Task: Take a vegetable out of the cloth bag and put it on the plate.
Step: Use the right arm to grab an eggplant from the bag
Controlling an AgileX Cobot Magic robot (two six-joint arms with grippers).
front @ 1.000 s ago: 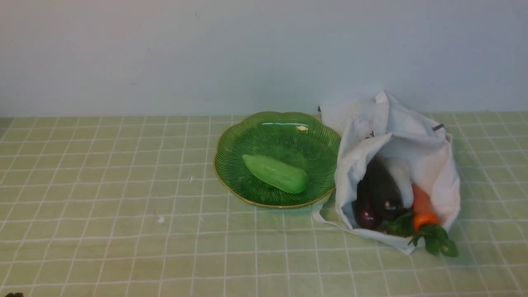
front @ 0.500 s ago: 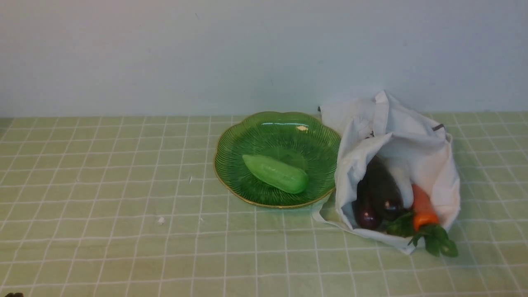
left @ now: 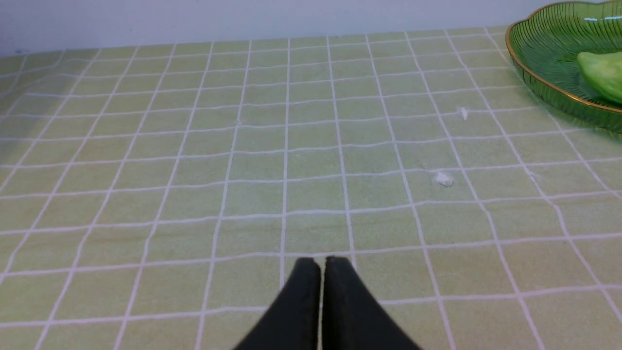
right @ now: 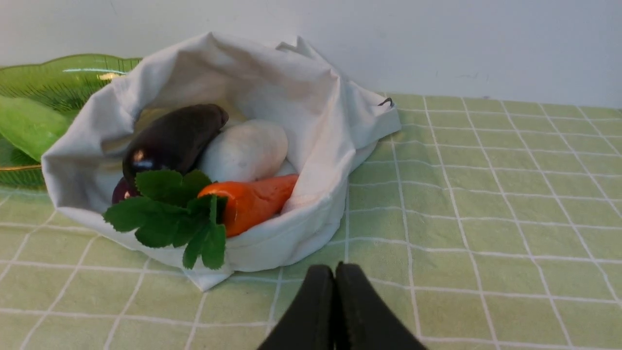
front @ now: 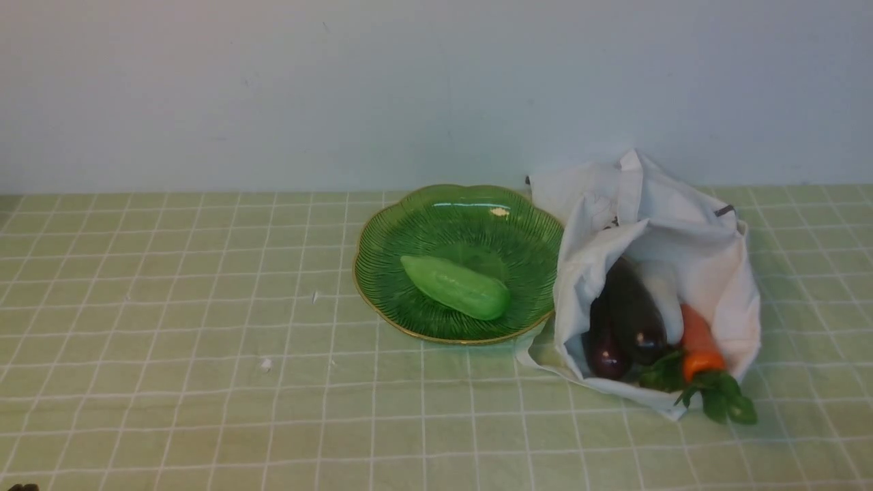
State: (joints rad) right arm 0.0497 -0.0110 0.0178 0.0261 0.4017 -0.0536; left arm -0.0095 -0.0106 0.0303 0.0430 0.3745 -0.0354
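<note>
At the far left, the robot's left tool hangs low over the pale green checked surface with its two black fingers pressed together and nothing between them; only bare cloth and two small white scraps lie near it. Toward the middle sits the green glass plate, ribbed, scalloped and edged with a thin gold line, and on it a smooth light green cucumber lies at a slant, its thicker end pointing right. Just to the right, the white cloth bag slumps on its side with its fabric meeting the plate's rim and its mouth gaping toward the robot. The long dark eggplant is inside the bag, lying lengthwise at the left of the opening, its glossy end nearest the mouth and its equally dark other end deeper in. A shorter glossy purple eggplant is tucked beside and partly under it, against the bag's left wall. A white oval vegetable rests behind them, and an orange carrot lies at the right of the opening, its green leaves spilling over the bag's lip onto the surface. The right tool, fingers closed tight on nothing, is held well back from the bag, to the right of its mouth, clear of the fabric.
</note>
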